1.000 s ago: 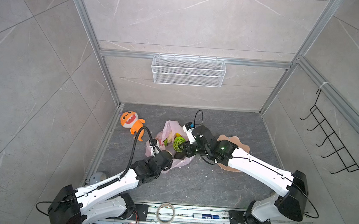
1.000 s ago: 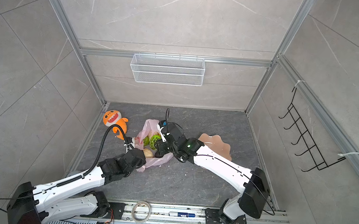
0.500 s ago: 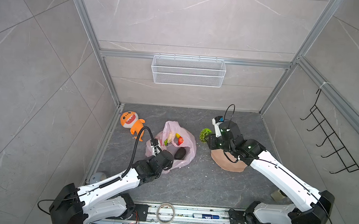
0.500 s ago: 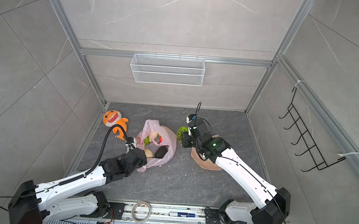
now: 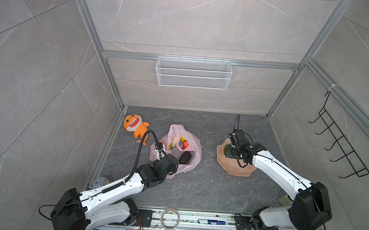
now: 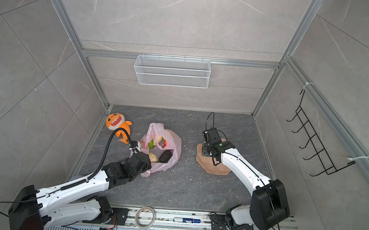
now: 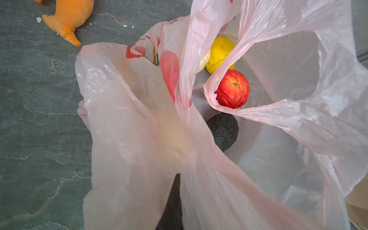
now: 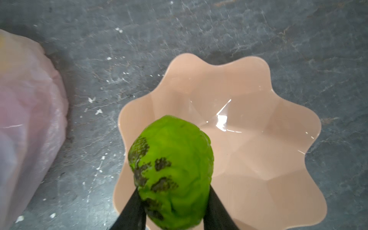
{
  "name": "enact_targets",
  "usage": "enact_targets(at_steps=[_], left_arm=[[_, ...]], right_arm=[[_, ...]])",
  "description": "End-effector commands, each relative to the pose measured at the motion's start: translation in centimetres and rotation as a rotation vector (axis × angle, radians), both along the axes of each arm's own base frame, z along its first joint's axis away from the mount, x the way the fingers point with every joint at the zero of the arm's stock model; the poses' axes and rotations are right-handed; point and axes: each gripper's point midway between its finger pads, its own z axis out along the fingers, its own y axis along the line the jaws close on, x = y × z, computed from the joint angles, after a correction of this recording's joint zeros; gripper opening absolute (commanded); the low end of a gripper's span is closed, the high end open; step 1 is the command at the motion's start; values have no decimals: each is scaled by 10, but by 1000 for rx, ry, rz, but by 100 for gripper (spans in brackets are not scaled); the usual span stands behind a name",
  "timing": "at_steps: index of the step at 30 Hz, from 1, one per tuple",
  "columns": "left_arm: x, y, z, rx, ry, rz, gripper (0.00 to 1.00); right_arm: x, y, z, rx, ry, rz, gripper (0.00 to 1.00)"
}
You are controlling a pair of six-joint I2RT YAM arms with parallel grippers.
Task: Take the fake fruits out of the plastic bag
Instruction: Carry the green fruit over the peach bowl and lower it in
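1. Clamped between the two black fingers (image 8: pixel 133 209) of my right gripper (image 8: pixel 174 191) is the green bumpy ball (image 8: pixel 171 165), with dark scuffed patches on its skin.
2. It hangs over the far left part of the peach scalloped bowl (image 8: pixel 258 111); I cannot tell whether it touches the bowl.
3. That bowl sits toward the right edge of the counter (image 5: pixel 207 188), well apart from the bag.
4. My left gripper (image 7: pixel 176 179) is pinched tight on the plastic bag (image 7: pixel 129 139), holding gathered film at the near left rim of its mouth.
5. Inside the open mouth lie a red apple (image 7: pixel 233 91), a dark avocado (image 7: pixel 225 131) just beside it, and a yellow lemon (image 7: pixel 219 53) touching a cream lumpy piece (image 7: pixel 205 59).
6. The bag lies left of the counter's middle. Its side bears red printed marks (image 7: pixel 139 53) with a fleck of green; I can read no letters there.
7. An orange plush shark (image 5: pixel 134 125) lies near the far left corner, apart from the bag.
8. On the rail (image 5: pixel 194 217) along the near edge are a tape roll (image 5: pixel 170 219) and a marker (image 5: pixel 211 222); its blue and white label is too small to read.
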Motion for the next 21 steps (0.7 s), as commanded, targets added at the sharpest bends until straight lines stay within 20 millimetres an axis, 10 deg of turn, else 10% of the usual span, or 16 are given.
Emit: enact_targets(at_steps=[1, 21], left_arm=[[3, 1, 9, -6, -26, 4, 0], [3, 3, 12, 5, -25, 9, 0]], right_arm=[[8, -10, -16, -16, 11, -59, 16], [29, -11, -56, -32, 77, -77, 24]])
